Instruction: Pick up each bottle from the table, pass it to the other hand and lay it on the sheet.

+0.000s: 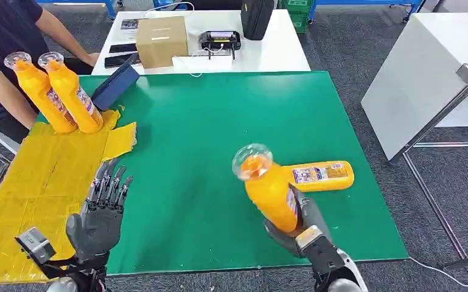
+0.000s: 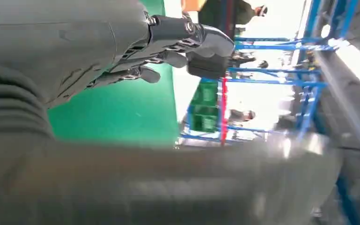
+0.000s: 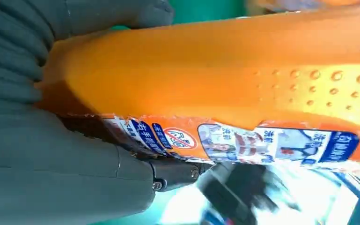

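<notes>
My right hand (image 1: 301,228) grips an orange bottle (image 1: 268,188) with a clear cap, lifted above the green mat (image 1: 219,121) and tilted to the left; its label (image 3: 243,140) fills the right wrist view beside my right hand (image 3: 65,187). Another orange bottle (image 1: 319,175) lies on its side on the mat just behind it. Two more orange bottles (image 1: 67,91) rest on the far end of the yellow sheet (image 1: 42,182). My left hand (image 1: 100,210) hovers open at the sheet's right edge, fingers spread; the left wrist view shows its fingers (image 2: 168,44) holding nothing.
A person (image 1: 6,48) leans on the white table (image 1: 280,48) at the far left. That table carries a cardboard box (image 1: 161,39), a black device (image 1: 219,41) and phones. A blue tablet (image 1: 115,85) leans by the sheet. A white table (image 1: 420,73) stands right.
</notes>
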Robot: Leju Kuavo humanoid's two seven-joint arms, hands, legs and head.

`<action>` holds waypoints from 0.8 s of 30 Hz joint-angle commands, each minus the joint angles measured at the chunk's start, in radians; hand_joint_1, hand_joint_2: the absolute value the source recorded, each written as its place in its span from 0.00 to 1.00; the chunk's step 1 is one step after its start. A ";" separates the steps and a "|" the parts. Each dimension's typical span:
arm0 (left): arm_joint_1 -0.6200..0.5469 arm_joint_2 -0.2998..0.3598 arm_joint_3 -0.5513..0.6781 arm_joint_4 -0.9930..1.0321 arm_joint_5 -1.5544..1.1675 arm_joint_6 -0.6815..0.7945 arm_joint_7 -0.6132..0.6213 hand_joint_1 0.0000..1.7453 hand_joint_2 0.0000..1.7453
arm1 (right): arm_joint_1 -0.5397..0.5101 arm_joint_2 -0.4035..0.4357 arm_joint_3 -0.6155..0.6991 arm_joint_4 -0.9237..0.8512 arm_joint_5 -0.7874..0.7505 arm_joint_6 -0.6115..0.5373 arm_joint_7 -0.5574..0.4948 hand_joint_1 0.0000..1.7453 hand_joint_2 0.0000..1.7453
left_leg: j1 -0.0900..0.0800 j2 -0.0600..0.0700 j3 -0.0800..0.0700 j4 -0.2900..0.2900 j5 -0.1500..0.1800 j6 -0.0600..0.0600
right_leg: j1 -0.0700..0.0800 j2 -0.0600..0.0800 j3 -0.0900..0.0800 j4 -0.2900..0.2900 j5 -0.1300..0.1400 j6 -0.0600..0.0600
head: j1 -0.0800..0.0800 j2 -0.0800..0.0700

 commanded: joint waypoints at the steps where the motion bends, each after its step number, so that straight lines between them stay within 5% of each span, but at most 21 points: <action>1: -0.019 -0.021 -0.126 -0.040 0.028 0.006 0.013 0.00 1.00 | -0.039 0.092 -0.013 -0.108 -0.003 -0.020 -0.016 1.00 1.00 | -0.001 -0.002 -0.001 0.001 0.000 0.000 | -0.001 0.003 -0.001 0.001 0.000 -0.001 | 0.000 0.000; 24: -0.079 0.016 -0.275 -0.040 -0.232 0.119 -0.053 0.00 1.00 | -0.234 0.083 0.286 0.192 0.140 0.135 0.129 1.00 1.00 | -0.003 -0.001 -0.001 -0.001 0.000 0.000 | -0.003 0.004 -0.001 0.000 0.001 -0.001 | 0.000 0.000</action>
